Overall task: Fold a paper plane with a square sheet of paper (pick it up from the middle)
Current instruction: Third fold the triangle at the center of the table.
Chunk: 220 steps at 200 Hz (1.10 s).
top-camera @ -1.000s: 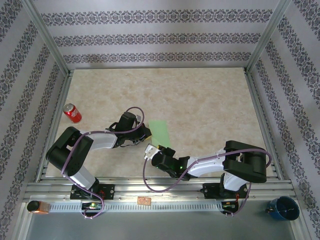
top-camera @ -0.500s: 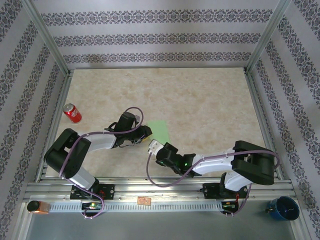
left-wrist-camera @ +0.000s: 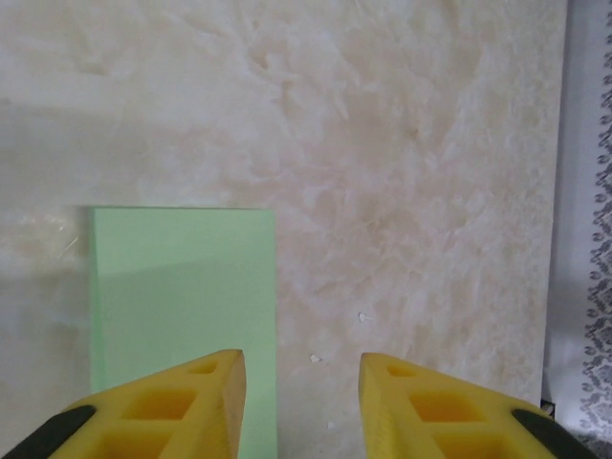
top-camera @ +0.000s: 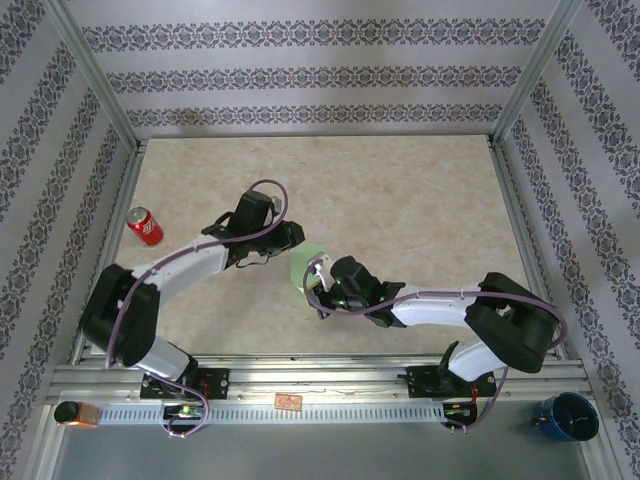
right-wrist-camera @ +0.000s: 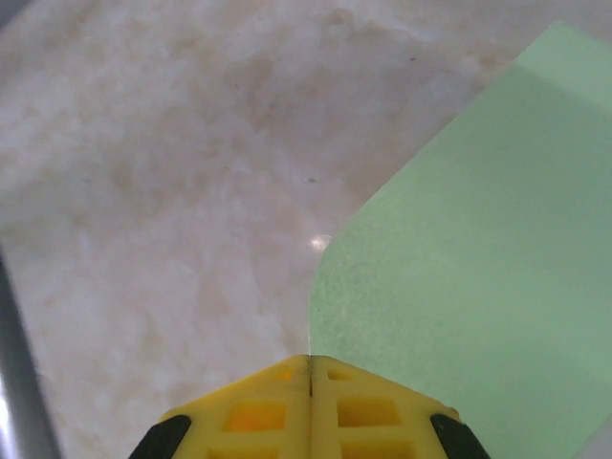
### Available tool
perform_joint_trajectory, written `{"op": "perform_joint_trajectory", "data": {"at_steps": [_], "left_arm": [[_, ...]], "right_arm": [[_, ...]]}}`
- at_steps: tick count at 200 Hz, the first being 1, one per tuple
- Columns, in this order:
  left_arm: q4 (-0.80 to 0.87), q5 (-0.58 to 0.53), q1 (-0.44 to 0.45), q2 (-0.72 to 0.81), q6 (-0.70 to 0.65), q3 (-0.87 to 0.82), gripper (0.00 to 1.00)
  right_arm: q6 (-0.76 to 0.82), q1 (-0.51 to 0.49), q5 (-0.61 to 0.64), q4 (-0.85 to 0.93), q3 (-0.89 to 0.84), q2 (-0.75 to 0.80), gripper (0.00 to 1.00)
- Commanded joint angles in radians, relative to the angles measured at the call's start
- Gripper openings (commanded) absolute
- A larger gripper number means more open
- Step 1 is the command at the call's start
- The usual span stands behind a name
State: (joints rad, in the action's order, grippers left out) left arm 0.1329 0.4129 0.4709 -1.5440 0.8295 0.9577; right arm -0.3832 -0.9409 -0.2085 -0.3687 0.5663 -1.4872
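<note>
The square sheet of paper (top-camera: 303, 262) is light green and lies mid-table between both arms; in the left wrist view the paper (left-wrist-camera: 182, 306) reads as a flat upright rectangle. My left gripper (top-camera: 296, 242) hovers at the paper's far-left edge, and in its wrist view the left gripper (left-wrist-camera: 301, 373) is open, one finger (left-wrist-camera: 206, 392) above the paper and the gap over bare table. My right gripper (top-camera: 313, 282) is at the paper's near edge. In its wrist view the right gripper (right-wrist-camera: 309, 361) is shut, with the edge of the paper (right-wrist-camera: 459, 287) running into the seam and curving upward.
A red soda can (top-camera: 145, 226) lies at the table's left side. Metal frame rails (top-camera: 110, 250) border the table on the left and right. A blue cup (top-camera: 565, 415) sits beyond the near rail at bottom right. Small white specks (left-wrist-camera: 361, 316) dot the marbled tabletop.
The left gripper went from shut to open and its arm stretched farther out. The right gripper closed and moved up and left onto the paper's near edge, which now lifts.
</note>
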Motion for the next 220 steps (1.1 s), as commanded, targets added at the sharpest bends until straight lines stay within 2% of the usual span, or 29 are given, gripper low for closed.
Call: {"op": "perform_joint_trajectory", "data": {"at_steps": [1, 37, 69, 134, 220], "left_arm": [[0.077, 0.052, -0.014, -0.093, -0.073, 0.076, 0.33], [0.099, 0.102, -0.014, -0.233, -0.101, 0.162, 0.26], [0.098, 0.134, -0.014, -0.301, -0.113, 0.17, 0.24], [0.072, 0.126, -0.014, -0.361, -0.13, 0.096, 0.17], [0.073, 0.11, -0.015, -0.361, -0.137, 0.06, 0.17]], "right_arm": [[-0.103, 0.025, -0.19, -0.053, 0.037, -0.05, 0.0], [-0.156, 0.061, -0.224, -0.104, 0.033, -0.087, 0.0], [-0.196, 0.087, -0.252, -0.134, 0.029, -0.107, 0.0], [-0.208, 0.115, -0.263, -0.138, 0.02, -0.135, 0.0], [-0.223, 0.177, -0.227, -0.076, 0.034, -0.183, 0.0]]}}
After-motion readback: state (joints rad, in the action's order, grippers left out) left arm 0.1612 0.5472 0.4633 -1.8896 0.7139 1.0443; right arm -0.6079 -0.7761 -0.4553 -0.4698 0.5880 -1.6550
